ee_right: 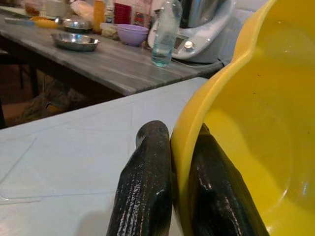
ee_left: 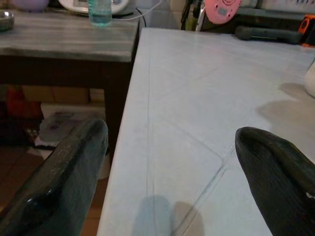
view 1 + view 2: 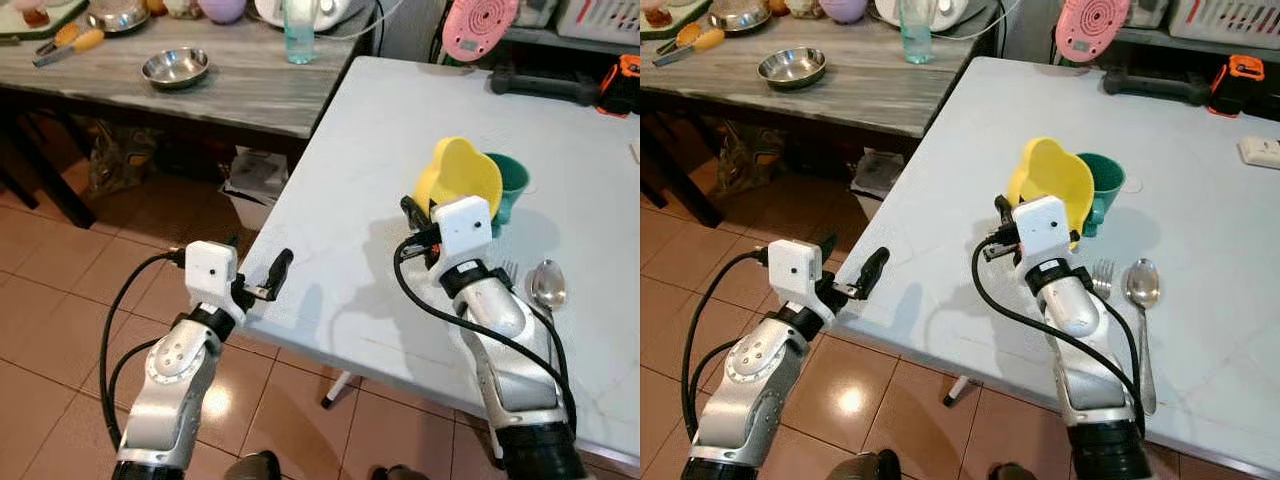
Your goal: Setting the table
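Observation:
A yellow bowl (image 3: 462,175) is held tilted above the white table (image 3: 380,160), with my right gripper (image 1: 173,167) shut on its rim, one finger on each side of the wall. Just behind it stands a green cup (image 3: 508,182). A fork (image 3: 1102,277) and a spoon (image 3: 1141,290) lie on the table to the right of my right arm. My left gripper (image 3: 272,276) stands open at the table's near left edge, its fingers (image 2: 64,182) wide apart with nothing between them.
A grey wooden side table (image 3: 200,90) stands at the back left with a steel bowl (image 3: 175,67), a clear bottle (image 3: 298,35) and kitchen items. A pink round object (image 3: 478,25) and black tool (image 3: 545,85) lie at the white table's far end. Tiled floor lies below.

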`<state>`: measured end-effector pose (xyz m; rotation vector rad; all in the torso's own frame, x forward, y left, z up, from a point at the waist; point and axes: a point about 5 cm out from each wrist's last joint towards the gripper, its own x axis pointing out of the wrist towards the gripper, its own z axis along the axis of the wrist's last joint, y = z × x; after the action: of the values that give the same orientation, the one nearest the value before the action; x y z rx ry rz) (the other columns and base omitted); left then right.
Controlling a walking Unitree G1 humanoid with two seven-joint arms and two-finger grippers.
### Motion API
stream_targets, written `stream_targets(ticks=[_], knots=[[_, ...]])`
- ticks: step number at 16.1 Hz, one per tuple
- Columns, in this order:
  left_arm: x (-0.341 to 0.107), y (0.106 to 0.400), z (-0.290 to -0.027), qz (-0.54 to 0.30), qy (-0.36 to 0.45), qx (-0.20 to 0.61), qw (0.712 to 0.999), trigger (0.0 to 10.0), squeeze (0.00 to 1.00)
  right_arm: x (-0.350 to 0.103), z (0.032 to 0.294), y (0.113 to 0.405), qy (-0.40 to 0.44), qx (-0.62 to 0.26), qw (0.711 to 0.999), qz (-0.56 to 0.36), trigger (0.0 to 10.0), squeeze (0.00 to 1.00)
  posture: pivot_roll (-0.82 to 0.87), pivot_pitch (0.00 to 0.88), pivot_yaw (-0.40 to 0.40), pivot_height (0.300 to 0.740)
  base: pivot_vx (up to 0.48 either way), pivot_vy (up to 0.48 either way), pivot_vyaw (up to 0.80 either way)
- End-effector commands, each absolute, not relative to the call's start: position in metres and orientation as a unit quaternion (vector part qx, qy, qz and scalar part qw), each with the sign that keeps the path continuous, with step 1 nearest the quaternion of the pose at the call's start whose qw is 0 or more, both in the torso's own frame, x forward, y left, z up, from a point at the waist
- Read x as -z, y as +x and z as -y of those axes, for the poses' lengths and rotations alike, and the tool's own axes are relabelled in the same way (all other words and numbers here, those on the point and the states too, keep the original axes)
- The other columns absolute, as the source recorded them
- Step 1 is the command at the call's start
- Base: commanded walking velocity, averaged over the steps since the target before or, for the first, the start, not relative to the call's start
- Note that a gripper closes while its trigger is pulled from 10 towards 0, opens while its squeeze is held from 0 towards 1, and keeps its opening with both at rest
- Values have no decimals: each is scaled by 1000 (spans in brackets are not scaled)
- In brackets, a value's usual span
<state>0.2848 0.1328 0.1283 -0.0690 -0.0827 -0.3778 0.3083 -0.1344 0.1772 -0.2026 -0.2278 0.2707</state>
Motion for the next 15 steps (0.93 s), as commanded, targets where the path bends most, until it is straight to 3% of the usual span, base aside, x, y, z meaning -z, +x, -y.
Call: stream_targets(ticks=[1,5,13,15], knots=[[-125,286,-133,38,-30,179,983,10000,0,-183,139,306,-92,-118,982,119,10000,0,-81,96,47,740,0,0,0],[-123,289,-131,36,-34,174,984,10000,0,-185,142,305,-92,-112,983,114,10000,0,-94,93,41,740,0,0,-384],[-122,292,-138,31,-27,167,985,10000,0,-183,131,296,-73,-116,985,106,10000,0,-85,102,54,740,0,0,0],[-122,292,-138,31,-24,169,985,10000,0,-182,130,296,-71,-118,985,103,10000,0,-84,103,55,740,0,0,-469]])
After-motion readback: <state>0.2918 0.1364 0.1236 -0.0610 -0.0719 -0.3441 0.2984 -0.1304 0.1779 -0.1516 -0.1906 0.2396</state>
